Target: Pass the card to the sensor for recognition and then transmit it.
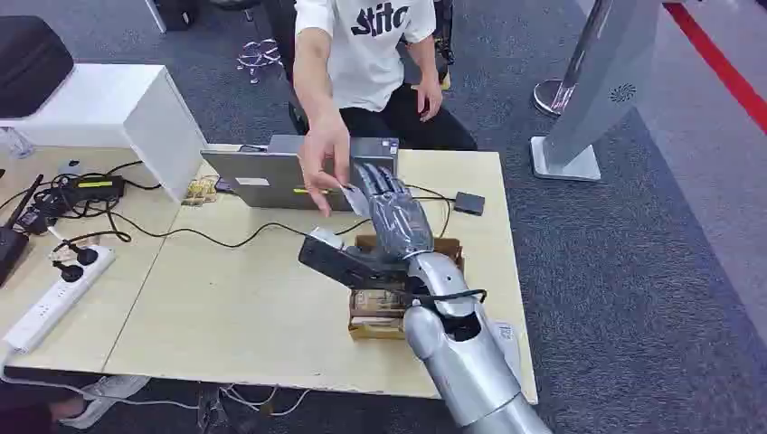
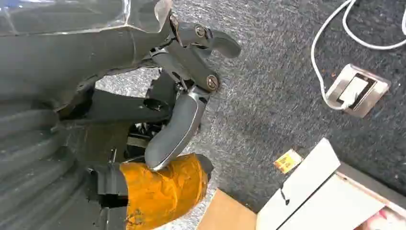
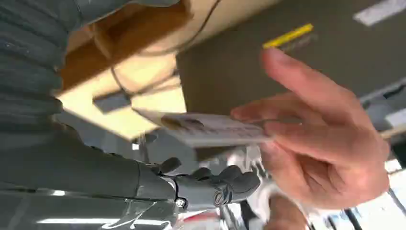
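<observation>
Grey carpet surrounds a pale wooden table [image 1: 244, 307] where the right hand [image 1: 395, 212] reaches forward over a small cardboard box [image 1: 380, 312]. Its fingers [image 3: 225, 184] are apart and hold nothing. Just beyond them a person's hand [image 1: 324, 158] pinches the card [image 1: 355, 201]; in the right wrist view that hand [image 3: 316, 129] holds the card [image 3: 215, 129] flat, clear of the robot's fingers. Behind the card sits a grey laptop [image 1: 289, 176] with a yellow strip. Cables and a power strip [image 1: 54, 298] lie at the table's left. The left hand [image 2: 184, 96] hangs above the carpet, fingers loosely curled around nothing, beside an orange-wrapped part [image 2: 163, 189].
</observation>
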Robot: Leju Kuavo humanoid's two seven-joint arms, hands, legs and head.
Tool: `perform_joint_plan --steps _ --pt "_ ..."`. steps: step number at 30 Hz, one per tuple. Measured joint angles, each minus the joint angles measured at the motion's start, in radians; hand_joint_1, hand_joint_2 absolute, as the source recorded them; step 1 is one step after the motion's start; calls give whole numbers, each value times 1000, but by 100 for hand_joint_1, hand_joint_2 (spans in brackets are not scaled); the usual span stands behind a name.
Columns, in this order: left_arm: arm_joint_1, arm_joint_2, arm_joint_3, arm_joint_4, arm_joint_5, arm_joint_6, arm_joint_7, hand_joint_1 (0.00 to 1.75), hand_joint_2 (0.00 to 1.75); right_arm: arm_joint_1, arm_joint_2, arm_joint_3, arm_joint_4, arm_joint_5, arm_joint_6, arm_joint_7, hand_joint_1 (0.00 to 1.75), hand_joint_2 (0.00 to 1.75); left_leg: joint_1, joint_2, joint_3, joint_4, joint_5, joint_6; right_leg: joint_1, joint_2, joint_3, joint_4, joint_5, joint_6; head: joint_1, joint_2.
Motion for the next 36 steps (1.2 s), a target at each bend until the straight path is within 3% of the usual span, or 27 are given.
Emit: perform_joint_plan --steps 5,18,19,20,21,24,36 --pt "0 -5 -10 1 0 6 0 0 175 -10 36 -38 60 -42 25 0 0 175 0 0 -1 0 0 0 0 0 -1 0 0 0 0 0" --pt "0 -5 -24 1 0 6 0 0 175 -10 38 -61 68 -50 28 1 0 175 0 0 -1 0 0 0 0 0 -1 0 0 0 0 0" --pt "0 -5 -24 1 0 6 0 0 175 -10 38 -61 68 -50 28 1 38 175 0 0 -1 0 0 0 0 0 -1 0 0 0 0 0" --pt "0 -5 -24 1 0 6 0 0 175 -10 38 -61 68 -50 27 1 141 175 0 0 -1 0 0 0 0 0 -1 0 0 0 0 0" --pt "0 -5 -25 1 0 7 0 0 175 -10 38 -61 68 -50 27 2 152 175 0 0 -1 0 0 0 0 0 -1 0 0 0 0 0" --pt "0 -5 -25 1 0 8 0 0 175 -5 38 -69 53 -54 20 7 175 175 0 0 -1 0 0 0 0 0 -1 0 0 0 0 0" --pt "1 -11 -26 1 0 12 0 0 175 28 38 -132 -59 -47 -13 8 175 175 0 0 -1 0 0 0 0 0 -1 0 0 0 0 0"
